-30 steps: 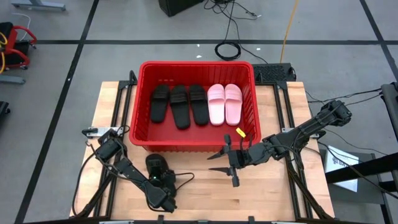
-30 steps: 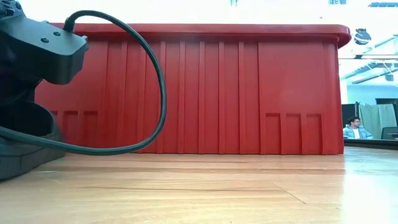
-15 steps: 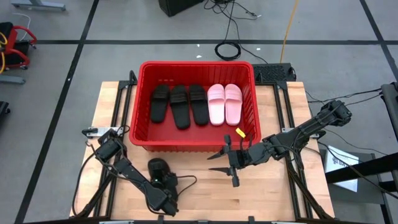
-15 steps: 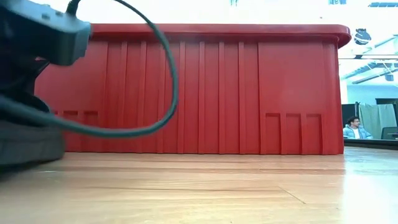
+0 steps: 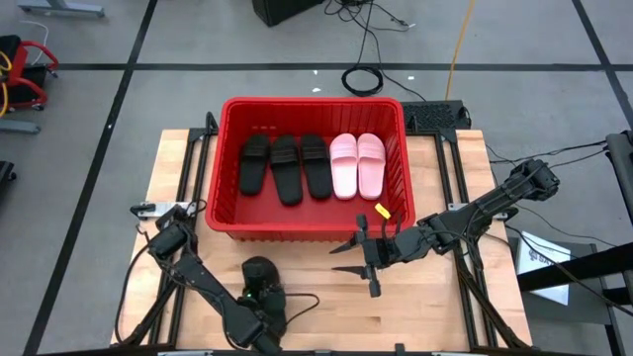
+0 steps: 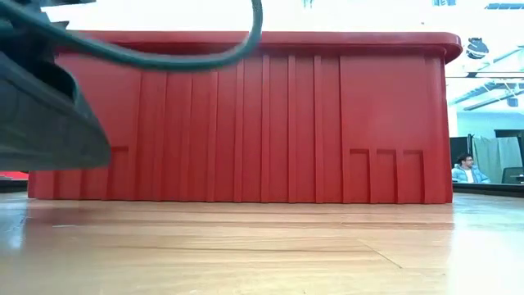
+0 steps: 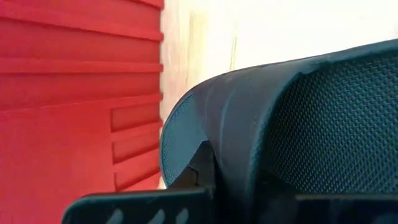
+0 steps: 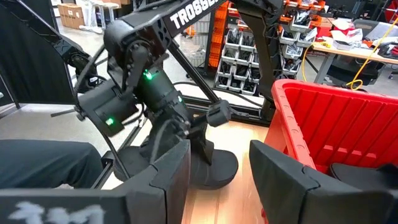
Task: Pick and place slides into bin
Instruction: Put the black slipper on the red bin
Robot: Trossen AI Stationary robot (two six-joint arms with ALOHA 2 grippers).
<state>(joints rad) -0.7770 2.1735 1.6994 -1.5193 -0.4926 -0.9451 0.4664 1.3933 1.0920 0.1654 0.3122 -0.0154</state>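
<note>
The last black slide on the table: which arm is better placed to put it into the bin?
Left. The left gripper is already at the black slide in front of the bin. The right gripper hangs open and empty, farther along the table.

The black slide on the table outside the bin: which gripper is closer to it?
Left. The left gripper is right at the black slide, by the table's front edge. The right gripper is open and hovers apart from it, in front of the red bin.
</note>
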